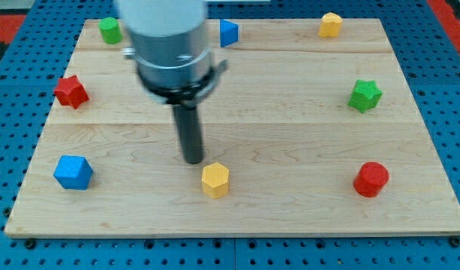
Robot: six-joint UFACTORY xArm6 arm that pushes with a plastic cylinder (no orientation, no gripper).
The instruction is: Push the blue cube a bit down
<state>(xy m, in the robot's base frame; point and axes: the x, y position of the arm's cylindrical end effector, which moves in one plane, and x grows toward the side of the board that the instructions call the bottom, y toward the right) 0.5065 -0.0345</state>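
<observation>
A blue cube (72, 172) lies near the lower left corner of the wooden board (290, 142). My tip (193, 160) rests on the board near the bottom middle, well to the right of the blue cube and slightly higher in the view. It is just up and left of a yellow hexagonal block (214, 180), and I cannot tell if they touch. A second blue block (229, 32) sits at the view's top, in full view just right of the arm, and its shape is a triangle.
A red star (70, 91) lies at the left edge above the blue cube. A green block (109, 30) is at top left, a yellow block (330, 24) at top right, a green star (365, 95) at right and a red cylinder (371, 179) at bottom right.
</observation>
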